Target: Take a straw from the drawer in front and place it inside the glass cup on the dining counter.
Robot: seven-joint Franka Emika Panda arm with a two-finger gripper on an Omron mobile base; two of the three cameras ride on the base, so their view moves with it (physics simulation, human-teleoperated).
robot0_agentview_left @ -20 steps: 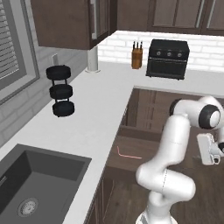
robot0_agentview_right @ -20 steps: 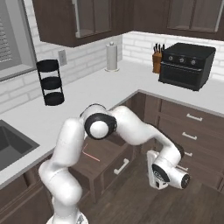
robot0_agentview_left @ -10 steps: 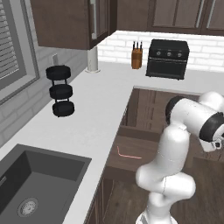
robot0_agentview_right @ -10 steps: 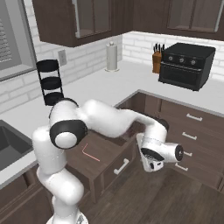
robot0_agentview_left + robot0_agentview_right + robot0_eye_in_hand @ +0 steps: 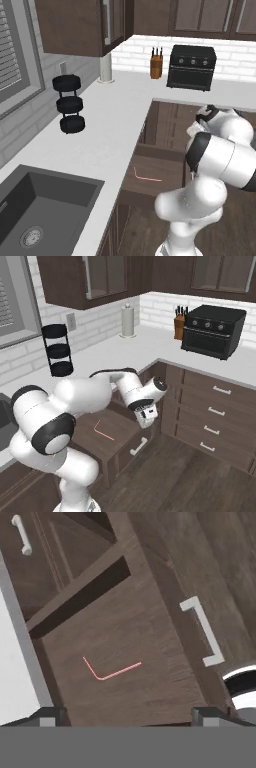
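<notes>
The drawer [image 5: 125,677] is out with the straw [image 5: 111,672] at frame centre, untouched; the claw [image 5: 127,714] hangs open, everything left.

straw [image 5: 111,671]: thin red-pink stick with a bend, one short leg and one longer leg forming an l shape. lies flat on the drawer [image 5: 150,637] floor, roughly mid-floor, clear of all walls, nothing touching it. also seen from the left base view [image 5: 145,176] and right base view [image 5: 103,430], same flat pose.

drawer: wide, shallow, dark-brown wood, brown inside, pulled fully open below the white counter edge. front panel carries a light metal bar handle. in the left base view [image 5: 160,167] it sits open just past the counter corner; in the right base view [image 5: 125,438] its front faces the wood floor. straw is the one item visible inside.
</notes>
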